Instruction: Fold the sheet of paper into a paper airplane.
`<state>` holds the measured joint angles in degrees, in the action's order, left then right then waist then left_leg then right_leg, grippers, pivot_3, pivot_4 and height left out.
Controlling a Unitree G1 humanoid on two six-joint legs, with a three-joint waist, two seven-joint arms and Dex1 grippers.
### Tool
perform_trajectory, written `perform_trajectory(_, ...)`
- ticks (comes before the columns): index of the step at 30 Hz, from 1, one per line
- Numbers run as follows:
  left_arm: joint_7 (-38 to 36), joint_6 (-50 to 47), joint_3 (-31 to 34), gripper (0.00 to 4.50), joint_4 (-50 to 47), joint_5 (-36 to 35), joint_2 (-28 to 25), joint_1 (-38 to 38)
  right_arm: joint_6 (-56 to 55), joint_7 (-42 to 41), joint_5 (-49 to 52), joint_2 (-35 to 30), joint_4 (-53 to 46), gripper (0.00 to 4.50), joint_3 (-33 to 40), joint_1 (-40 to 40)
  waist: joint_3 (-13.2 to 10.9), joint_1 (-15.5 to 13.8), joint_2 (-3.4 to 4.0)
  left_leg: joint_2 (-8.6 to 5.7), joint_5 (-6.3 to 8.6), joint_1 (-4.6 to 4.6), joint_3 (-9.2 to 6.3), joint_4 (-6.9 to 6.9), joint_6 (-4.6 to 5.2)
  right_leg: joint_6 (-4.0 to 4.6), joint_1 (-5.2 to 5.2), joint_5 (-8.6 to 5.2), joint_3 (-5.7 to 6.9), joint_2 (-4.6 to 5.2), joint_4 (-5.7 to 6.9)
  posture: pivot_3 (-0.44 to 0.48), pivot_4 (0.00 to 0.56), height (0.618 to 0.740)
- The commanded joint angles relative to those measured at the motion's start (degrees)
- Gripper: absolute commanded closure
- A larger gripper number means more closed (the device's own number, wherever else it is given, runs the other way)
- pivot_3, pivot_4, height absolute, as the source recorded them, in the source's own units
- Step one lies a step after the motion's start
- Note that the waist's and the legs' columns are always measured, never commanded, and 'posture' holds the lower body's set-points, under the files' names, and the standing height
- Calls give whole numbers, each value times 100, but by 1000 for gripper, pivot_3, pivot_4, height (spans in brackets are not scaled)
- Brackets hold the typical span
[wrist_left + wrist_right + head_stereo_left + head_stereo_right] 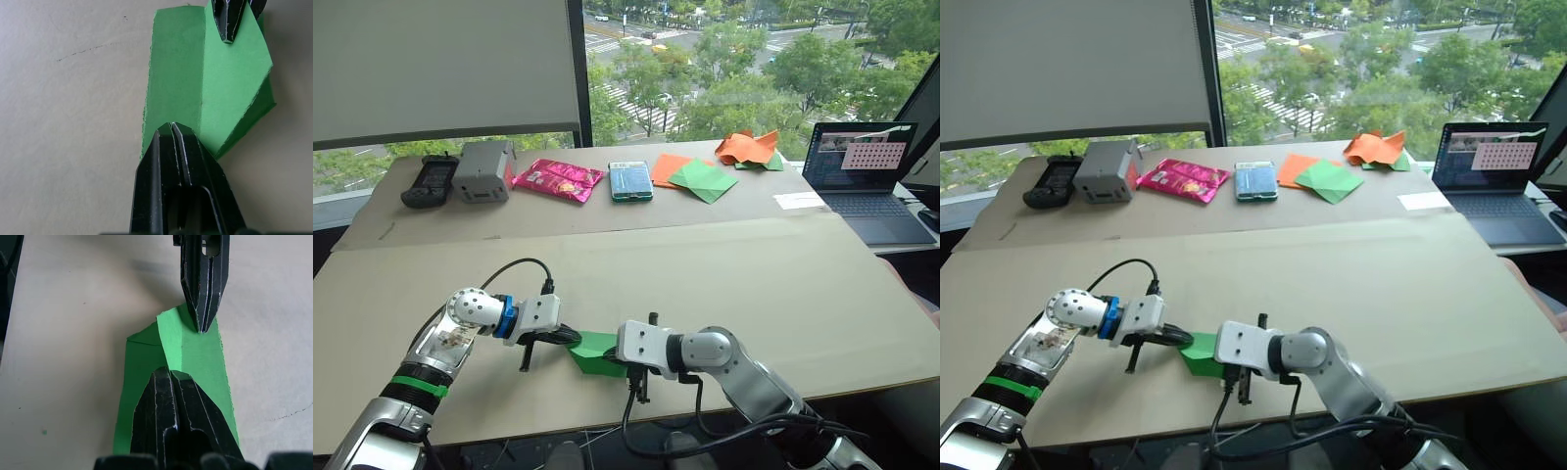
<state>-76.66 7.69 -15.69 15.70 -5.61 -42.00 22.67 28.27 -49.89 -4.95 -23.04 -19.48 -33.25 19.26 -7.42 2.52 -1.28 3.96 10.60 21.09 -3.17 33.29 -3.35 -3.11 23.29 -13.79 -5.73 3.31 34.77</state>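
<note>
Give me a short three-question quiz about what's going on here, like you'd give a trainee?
1. True or false: both grippers are shut on the folded green paper.
2. What sits at the table's far right? A) a kettle B) an open laptop C) a lamp
3. What colour is the crumpled paper near the window?

Key:
1. True: the left gripper and right gripper each pinch one end.
2. B
3. Orange
</note>
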Motion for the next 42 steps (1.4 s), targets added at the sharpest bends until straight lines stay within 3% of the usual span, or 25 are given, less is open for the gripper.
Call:
perform_trajectory(1, -23, 3, -173, 4500, 184, 330, -83, -83, 682, -218, 560, 190, 53, 4470, 396, 417, 0, 2, 0, 0, 0, 0, 0, -1, 0, 0, -1, 0, 0, 0, 0, 0, 150, 725)
perform_trajectory(10, 20, 33, -153, 4500, 189, 290, -53, -94, 1422, -380, 757, 245, 1443, 4470, 398, 1354, 0, -22, 3, 0, -5, 4, 0, -1, 8, 0, -4, 0, 0, -1, 5, 0, 150, 725)
perform_trajectory(22, 169, -372, 155, 4500, 149, 116, -106, 63, 1459, -294, 877, 395, 1537, 4470, 310, 1316, 1, 1, 5, 0, -3, 4, -2, -1, 5, -1, -2, 0, 0, -2, 7, 0, 150, 725)
perform_trajectory(29, -319, -1371, 545, 2321, -446, -596, -380, 269, 1399, -310, 850, 356, 1616, 4500, 232, 1325, -4, 13, -1, 0, -5, 12, -2, -2, 8, -1, 4, 0, 0, -2, 10, 0, 150, 725)
perform_trajectory(35, -506, -2322, 746, 2321, -1124, -1236, -386, 182, 1396, -242, 834, 433, 1688, 4500, 208, 1354, -6, 19, -6, 0, -7, 13, -2, -4, 12, -1, 5, -1, 1, -2, 7, 0, 150, 725)
perform_trajectory(42, -406, -1991, 535, 4475, -965, -988, -193, 155, 1400, -216, 818, 451, 1667, 4500, 184, 1355, -6, 17, -6, 0, -4, 10, -4, -7, 7, -1, 9, -1, 1, -2, 6, 0, 150, 725)
